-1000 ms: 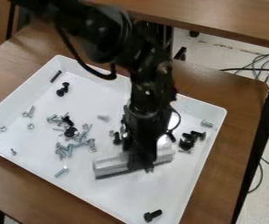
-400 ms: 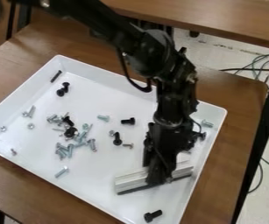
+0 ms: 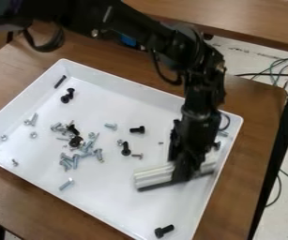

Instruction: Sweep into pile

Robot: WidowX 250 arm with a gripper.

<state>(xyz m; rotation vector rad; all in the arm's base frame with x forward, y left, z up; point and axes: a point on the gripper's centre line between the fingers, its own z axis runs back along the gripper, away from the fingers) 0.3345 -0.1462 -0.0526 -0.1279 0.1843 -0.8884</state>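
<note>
While pincer hangs above tray, pinching sweeper near its middle, sweeper's ends jut out either side

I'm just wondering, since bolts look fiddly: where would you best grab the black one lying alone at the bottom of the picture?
Probably by its shank, just past the thicker head. The black bolt lies on its side near the corner of the tray, so I'd come straight down from above, pinching across its length; the raised walls would likely get in the way of a low sideways approach.
</note>
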